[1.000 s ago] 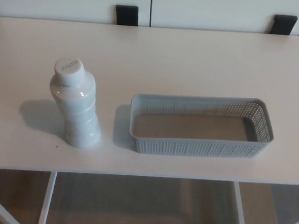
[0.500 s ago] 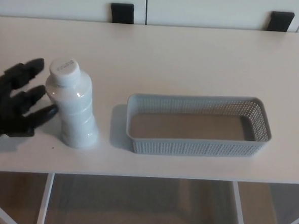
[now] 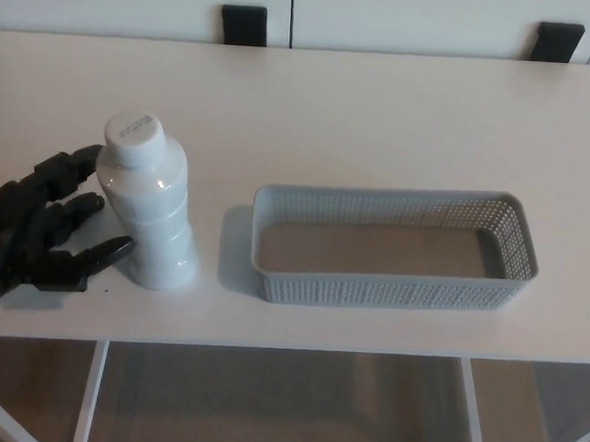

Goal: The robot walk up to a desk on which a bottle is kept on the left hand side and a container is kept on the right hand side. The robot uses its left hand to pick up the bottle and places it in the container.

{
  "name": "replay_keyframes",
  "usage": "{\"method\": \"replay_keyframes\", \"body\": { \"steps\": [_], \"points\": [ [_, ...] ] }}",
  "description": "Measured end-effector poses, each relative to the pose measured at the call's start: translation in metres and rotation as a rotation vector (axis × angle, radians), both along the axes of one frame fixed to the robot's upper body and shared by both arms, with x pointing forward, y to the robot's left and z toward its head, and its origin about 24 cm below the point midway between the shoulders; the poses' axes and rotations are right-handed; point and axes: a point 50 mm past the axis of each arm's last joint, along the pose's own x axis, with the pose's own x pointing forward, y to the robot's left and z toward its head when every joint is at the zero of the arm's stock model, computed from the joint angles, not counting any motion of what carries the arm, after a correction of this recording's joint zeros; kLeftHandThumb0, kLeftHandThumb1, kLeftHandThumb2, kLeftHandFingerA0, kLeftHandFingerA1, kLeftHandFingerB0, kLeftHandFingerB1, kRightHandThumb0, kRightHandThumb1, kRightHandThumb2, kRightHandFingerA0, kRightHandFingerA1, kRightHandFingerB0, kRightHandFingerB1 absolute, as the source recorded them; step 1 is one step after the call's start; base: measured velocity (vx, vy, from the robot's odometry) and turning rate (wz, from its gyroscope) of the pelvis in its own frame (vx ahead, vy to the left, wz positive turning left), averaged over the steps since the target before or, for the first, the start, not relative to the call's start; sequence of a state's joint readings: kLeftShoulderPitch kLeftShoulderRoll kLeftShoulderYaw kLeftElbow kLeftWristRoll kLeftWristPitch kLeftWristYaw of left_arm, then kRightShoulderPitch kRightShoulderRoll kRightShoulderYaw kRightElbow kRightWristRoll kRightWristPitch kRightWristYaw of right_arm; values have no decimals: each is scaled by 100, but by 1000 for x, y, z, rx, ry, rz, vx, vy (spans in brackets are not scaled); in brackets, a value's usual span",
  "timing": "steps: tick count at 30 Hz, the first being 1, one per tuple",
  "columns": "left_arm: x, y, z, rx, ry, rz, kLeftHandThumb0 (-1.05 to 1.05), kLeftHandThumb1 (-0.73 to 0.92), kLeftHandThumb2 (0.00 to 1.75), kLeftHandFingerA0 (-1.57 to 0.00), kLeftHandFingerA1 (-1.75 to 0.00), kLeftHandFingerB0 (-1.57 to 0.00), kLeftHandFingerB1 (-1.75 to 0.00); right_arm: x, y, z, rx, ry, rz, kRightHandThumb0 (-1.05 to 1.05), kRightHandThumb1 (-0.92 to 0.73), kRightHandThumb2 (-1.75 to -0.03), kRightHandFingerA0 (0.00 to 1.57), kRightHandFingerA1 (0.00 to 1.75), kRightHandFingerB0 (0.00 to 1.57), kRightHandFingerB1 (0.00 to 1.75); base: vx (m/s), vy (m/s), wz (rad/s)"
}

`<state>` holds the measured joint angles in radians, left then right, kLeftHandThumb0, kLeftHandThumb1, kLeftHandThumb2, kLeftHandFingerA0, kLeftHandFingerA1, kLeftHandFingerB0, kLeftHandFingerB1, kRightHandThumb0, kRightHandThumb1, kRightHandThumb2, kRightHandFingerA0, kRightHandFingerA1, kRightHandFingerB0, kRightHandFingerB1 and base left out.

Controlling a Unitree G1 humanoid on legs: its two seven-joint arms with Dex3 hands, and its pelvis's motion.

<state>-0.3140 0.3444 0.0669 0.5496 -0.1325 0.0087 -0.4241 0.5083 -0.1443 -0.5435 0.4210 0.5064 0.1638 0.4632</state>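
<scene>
Pale desk [image 3: 382,106] fills most of the view; white wall panels and two black brackets [image 3: 245,24] run behind its far edge, floor shows under the near edge. Grey perforated container [image 3: 391,285] sits on the desk, empty. White bottle [image 3: 151,207] stands upright, capped, just left of the container with a gap between. Left hand [image 3: 39,230] is left of the bottle, fingers spread, holding nothing, fingertips at the bottle's side.

The bottle [image 3: 150,212] is glossy white with a white cap. At its three o'clock, the basket [image 3: 391,287] is pale grey with a fine perforated pattern. The desk [image 3: 362,115] is cream; the hand [image 3: 39,230] black.
</scene>
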Motion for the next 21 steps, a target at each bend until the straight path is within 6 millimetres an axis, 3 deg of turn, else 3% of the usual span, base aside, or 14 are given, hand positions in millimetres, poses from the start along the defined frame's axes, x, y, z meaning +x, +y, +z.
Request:
{"method": "replay_keyframes", "body": {
  "steps": [7, 8, 9, 15, 18, 21],
  "points": [
    [-6, 0, -1, 6, -10, -8, -62, 39, 77, 0, -12, 0, -12, 6, 1, 4, -5, -9, 13, -15, -30, -80, 55, 71, 24, 54, 0, 0, 0],
    [-6, 0, -1, 6, -10, -8, -62, 38, 77, 0, -13, 0, -12, 6, 1, 4, -5, -9, 12, -17, -46, -53, 64, 63, 37, 42, 0, 0, 0],
    [-6, -1, -1, 6, -12, -10, -64, 39, 79, 0, -12, 0, -11, 6, 1, 3, -3, -8, 12, -14, -31, -81, 54, 70, 24, 54, 0, 0, 0],
    [-7, -11, 5, 20, -45, -59, -63, 38, 78, 0, -14, 0, -13, 10, 1, 4, 1, -12, 11, -14, -32, -82, 53, 70, 21, 53, 0, 0, 0],
    [-8, -27, 8, 16, -70, -113, -64, 38, 79, 0, -13, 0, -13, 11, 2, 4, 1, -15, 14, -15, -29, -80, 60, 72, 24, 54, 0, 0, 0],
    [-7, -38, 8, 9, -81, -146, -67, 40, 81, 0, -14, 0, -13, 13, 2, 4, 1, -14, 18, -13, -32, -82, 54, 70, 24, 54, 0, 0, 0]
  ]
}}
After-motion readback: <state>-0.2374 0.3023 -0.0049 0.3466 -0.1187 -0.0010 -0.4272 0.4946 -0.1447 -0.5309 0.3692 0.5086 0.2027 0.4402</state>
